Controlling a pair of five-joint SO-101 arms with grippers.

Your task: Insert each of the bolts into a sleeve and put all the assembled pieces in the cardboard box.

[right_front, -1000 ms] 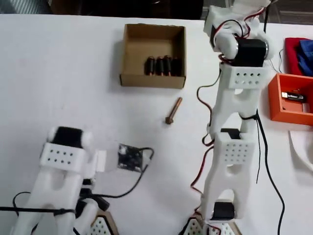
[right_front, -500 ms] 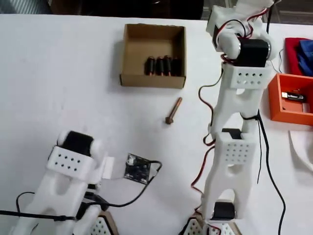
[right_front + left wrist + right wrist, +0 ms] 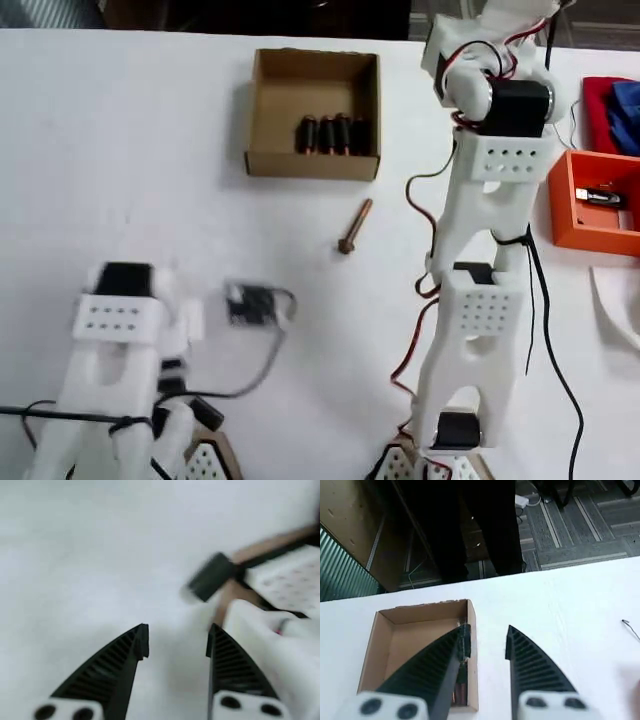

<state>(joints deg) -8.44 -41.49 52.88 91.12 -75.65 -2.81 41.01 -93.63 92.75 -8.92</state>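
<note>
While the white left arm at the near table edge swings back from the tilt it had half a second ago, its small dark wrist circuit board and trailing cable slide back with it. The left gripper hangs over bare white table, its black ribbed jaws apart with nothing between them. This looks like a repositioning near the arm's own base and not yet a reach.

Farther out, the copper-coloured bolt lies flat on the table where it lay a second ago, untouched, between the arms and the open brown cardboard box. Four black sleeved pieces sit in a row inside the box, also unmoved.

Farthest, the white right arm has barely shifted. The right gripper hovers just beside the box's wall, its jaws spread and empty.

So four pieces appear finished, while this bolt is neither sleeved nor boxed, and neither arm has closed in on it.
</note>
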